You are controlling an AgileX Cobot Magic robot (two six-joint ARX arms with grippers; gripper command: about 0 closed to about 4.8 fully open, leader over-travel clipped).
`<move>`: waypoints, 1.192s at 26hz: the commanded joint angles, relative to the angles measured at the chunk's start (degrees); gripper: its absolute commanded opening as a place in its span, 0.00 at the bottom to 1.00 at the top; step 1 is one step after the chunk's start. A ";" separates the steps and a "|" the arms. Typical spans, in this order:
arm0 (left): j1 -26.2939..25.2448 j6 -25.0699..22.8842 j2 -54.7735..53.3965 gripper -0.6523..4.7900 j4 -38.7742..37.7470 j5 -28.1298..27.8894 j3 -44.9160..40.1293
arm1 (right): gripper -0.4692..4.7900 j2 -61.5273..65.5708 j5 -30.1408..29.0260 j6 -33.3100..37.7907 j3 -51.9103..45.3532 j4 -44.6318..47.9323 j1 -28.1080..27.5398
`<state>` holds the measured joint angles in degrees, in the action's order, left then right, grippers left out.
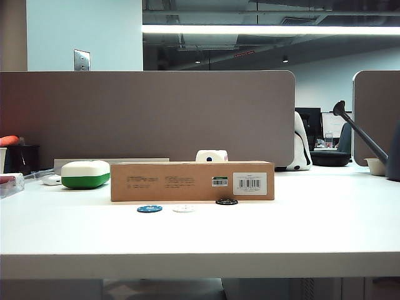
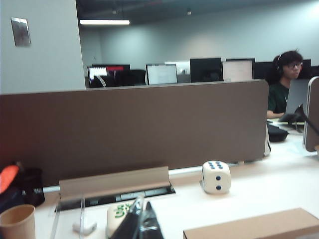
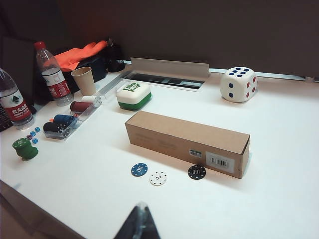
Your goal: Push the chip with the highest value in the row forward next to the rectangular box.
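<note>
Exterior view shows a white table point(image 1: 312, 231) with a long brown rectangular box point(image 1: 192, 181) lying across its middle, a white barcode label on its right end. Before the box we see three small flat chips forming the row point(image 1: 186, 206): a blue chip point(image 1: 149, 209) at nine o'clock, a white chip point(image 1: 184, 209) in the centre, and the black chip point(image 1: 226, 201) at three o'clock. The black chip sits further forward than its neighbours, just beside or touching the box's front face; we cannot tell which from here. In the right wrist view the black chip point(image 3: 197, 172) carries the print 100 and lies just beside the box point(image 3: 187, 142) near the barcode, while the blue chip point(image 3: 139, 170) and white chip point(image 3: 158, 178) lie a little further from it. We judge the chip light, rigid, thin and smooth, likely to slide easily on the table; too flat to pinch, it is best nudged with a fingertip at the edge facing away from the box. A white-and-green case point(image 1: 85, 174) rests at nine o'clock of the box, and a large die point(image 3: 239, 84) stands behind it. Neither arm appears in the exterior view. The right gripper point(image 3: 137, 224) hovers well back from the chips, its dark fingers seemingly together. The left gripper point(image 2: 139, 226) hangs above the case, only its dark tips visible, and they are together.
</note>
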<state>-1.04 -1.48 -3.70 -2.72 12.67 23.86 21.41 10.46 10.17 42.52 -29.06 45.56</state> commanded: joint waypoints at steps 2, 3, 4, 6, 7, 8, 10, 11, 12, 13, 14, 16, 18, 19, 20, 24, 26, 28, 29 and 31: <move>-0.13 -0.52 2.27 0.11 -0.26 0.04 0.28 | 0.07 -0.09 -0.04 -0.11 0.24 0.57 0.00; -0.13 -0.46 2.71 0.11 -0.74 0.02 0.28 | 0.07 -0.09 -0.04 -0.11 0.24 0.57 0.00; -0.11 -0.44 3.28 0.11 -1.81 0.07 0.28 | 0.07 -0.09 -0.04 -0.11 0.24 0.57 0.00; -0.11 -2.36 3.54 0.11 -5.29 0.04 0.13 | 0.07 -0.09 -0.04 -0.11 0.24 0.57 0.00; -0.09 -3.13 3.54 0.11 -6.86 -1.92 -1.33 | 0.07 -0.09 -0.04 -0.11 0.24 0.57 0.00; -0.04 -2.43 3.54 0.11 -6.80 -4.74 -2.43 | 0.07 -0.09 -0.04 -0.11 0.24 0.55 0.00; 0.94 1.84 3.54 0.11 -6.19 -12.20 -6.67 | 0.07 -0.09 -0.07 -0.11 0.24 0.55 0.00; 1.44 2.95 3.54 0.11 -5.86 -13.38 -8.39 | 0.07 -0.13 -0.04 -0.11 0.24 0.55 0.02; 1.86 3.61 3.54 0.11 -5.29 -13.55 -9.79 | 0.07 -0.17 -0.04 -0.11 0.24 0.57 0.02; 3.08 3.87 3.54 0.11 -2.93 -13.09 -13.07 | 0.07 -0.17 -0.04 -0.11 0.24 0.57 0.00; 3.56 3.82 3.54 0.11 -1.81 -12.31 -14.27 | 0.07 -0.17 -0.07 -0.11 0.24 0.55 0.00; 4.81 3.85 3.56 0.11 2.32 -11.45 -17.94 | 0.07 -0.17 -0.04 -0.11 0.24 0.55 0.04; 4.85 3.82 3.56 0.11 4.37 -11.61 -20.28 | 0.07 -0.17 -0.04 -0.11 0.24 0.55 0.02; 4.70 3.82 3.56 0.11 5.40 -11.63 -21.42 | 0.07 -0.17 -0.04 -0.11 0.24 0.55 0.04; 4.61 3.82 3.56 0.11 6.56 -11.61 -22.40 | 0.07 -0.17 -0.04 -0.11 0.24 0.55 0.04; 4.61 3.45 3.56 0.11 6.47 -14.23 -23.43 | 0.07 -0.20 -0.04 -0.11 0.24 0.55 0.04; 4.48 3.48 3.56 0.11 6.64 -17.25 -23.43 | 0.07 -0.20 -0.04 -0.11 0.24 0.55 0.04; 4.24 3.43 3.56 0.11 6.64 -17.16 -23.43 | 0.07 -0.20 -0.04 -0.11 0.24 0.55 0.02; 3.96 3.45 3.56 0.11 6.45 -16.66 -23.43 | 0.07 -0.20 -0.04 -0.11 0.24 0.55 0.02; 3.04 3.74 3.56 0.11 5.84 -16.04 -23.43 | 0.07 -0.20 -0.04 -0.11 0.24 0.55 0.02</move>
<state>2.46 2.20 -0.14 3.05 -3.70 0.19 21.32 10.46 10.15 42.52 -29.12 45.58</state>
